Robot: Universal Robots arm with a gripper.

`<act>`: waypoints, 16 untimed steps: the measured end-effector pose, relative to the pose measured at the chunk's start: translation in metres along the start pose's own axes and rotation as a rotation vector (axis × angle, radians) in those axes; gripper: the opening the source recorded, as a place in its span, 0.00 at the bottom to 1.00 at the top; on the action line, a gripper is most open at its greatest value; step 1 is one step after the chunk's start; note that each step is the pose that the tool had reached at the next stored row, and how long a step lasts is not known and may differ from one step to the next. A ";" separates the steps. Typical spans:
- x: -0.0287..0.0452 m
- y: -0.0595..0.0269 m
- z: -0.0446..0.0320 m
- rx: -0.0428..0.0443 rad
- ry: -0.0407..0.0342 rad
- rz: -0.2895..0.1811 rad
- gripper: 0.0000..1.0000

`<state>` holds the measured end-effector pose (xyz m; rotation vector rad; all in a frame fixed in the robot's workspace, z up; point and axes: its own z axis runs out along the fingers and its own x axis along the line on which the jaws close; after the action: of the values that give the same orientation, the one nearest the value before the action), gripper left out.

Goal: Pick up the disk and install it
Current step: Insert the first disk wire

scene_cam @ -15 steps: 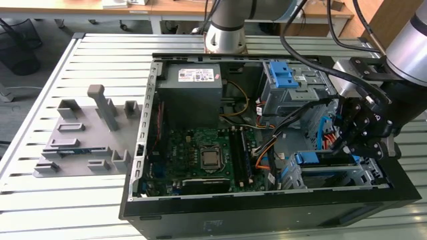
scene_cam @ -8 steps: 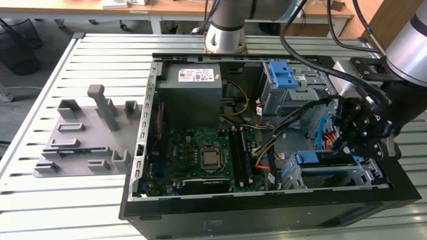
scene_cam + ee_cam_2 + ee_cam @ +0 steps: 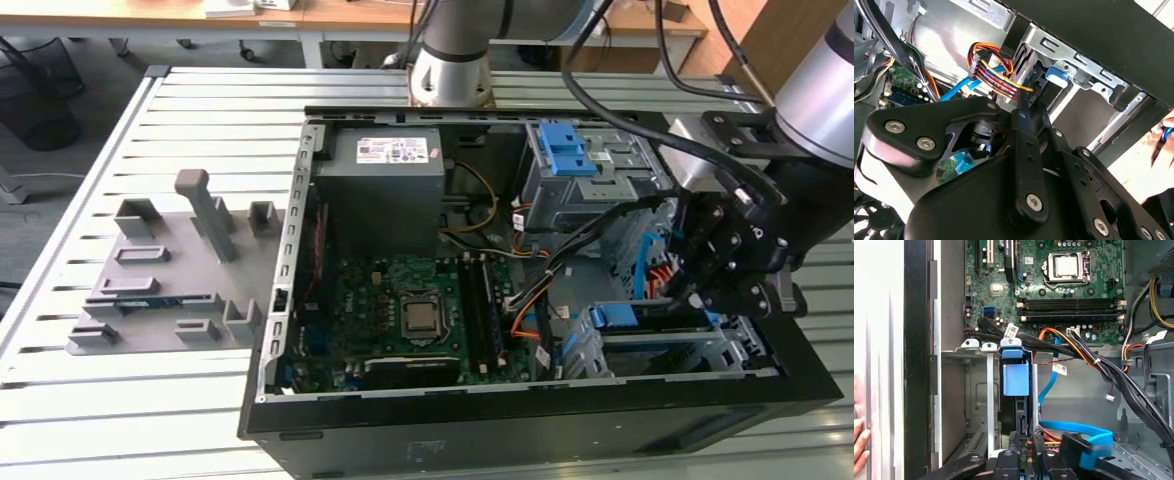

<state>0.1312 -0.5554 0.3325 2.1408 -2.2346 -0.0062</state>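
One disk [image 3: 1015,390] sat edge-on in the drive cage [image 3: 988,390], centre frame; the gripper [image 3: 1024,460] pinched its rear edge, mid-install. Finishing needed a straight push.

pc case [image 3: 534,420] x1 | mobo [image 3: 400,310] x1 | cpu socket [image 3: 1066,266] x1 | psu [image 3: 387,190] x1 | gripper [image 3: 727,265] x1 | disk [image 3: 1016,390] x1 | grey fixture [image 3: 174,270] x1 | blue sata cables [image 3: 1074,427] x2 | hand [image 3: 860,440] x1

case [image 3: 534,440]: matt black metal | table [image 3: 174,110]: ribbed bare metal | claw [image 3: 1026,460]: matt black metal
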 end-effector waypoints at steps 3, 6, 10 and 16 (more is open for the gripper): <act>0.0002 0.0002 -0.0047 0.0000 0.0001 0.000 0.24; 0.0003 0.0003 -0.0068 0.0000 -0.0002 0.000 0.24; 0.0002 0.0003 -0.0079 0.0000 -0.0003 0.000 0.11; 0.0003 0.0003 -0.0086 0.0000 0.0000 0.000 0.11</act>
<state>0.1312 -0.5554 0.3412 2.1408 -2.2346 -0.0061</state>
